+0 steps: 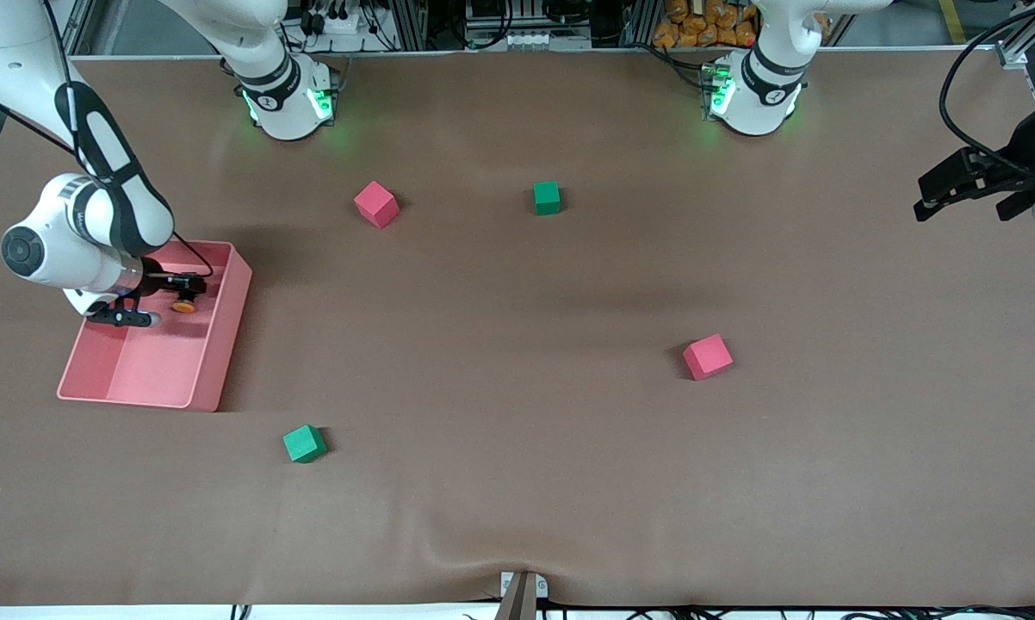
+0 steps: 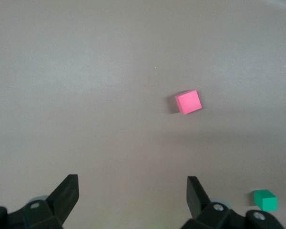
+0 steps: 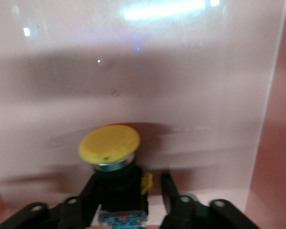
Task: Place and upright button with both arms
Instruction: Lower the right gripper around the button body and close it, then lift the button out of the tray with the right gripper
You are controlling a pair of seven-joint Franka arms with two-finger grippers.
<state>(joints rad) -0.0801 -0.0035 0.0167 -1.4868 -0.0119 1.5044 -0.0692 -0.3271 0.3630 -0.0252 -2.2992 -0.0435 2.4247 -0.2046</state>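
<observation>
A wide table covered in brown paper fills the scene, with aluminium framing and cables along the edge where the two white jointed arms stand on green-lit bases.

Toward the right arm's end of the table sits a shallow pink plastic bin. The right gripper is down inside it, and the small push-button with a round orange-yellow cap on a short black body lies between its black fingers. In the right wrist view the button shows its cap tilted toward the bin's pale wall, with one finger touching the black body and the other finger just beside it; the jaws are drawn in close around the body, though whether they already pinch it firmly I cannot tell.

The left gripper hangs in the air over the table's edge at the left arm's end, its jaws spread wide with nothing between them, and that arm waits. Its fingers frame bare paper in the left wrist view.

Four foam cubes lie well apart on the paper: a pink-red cube and a green cube nearer the bases, another pink-red cube toward the left arm's end, and a second green cube nearer the front camera than the bin.
</observation>
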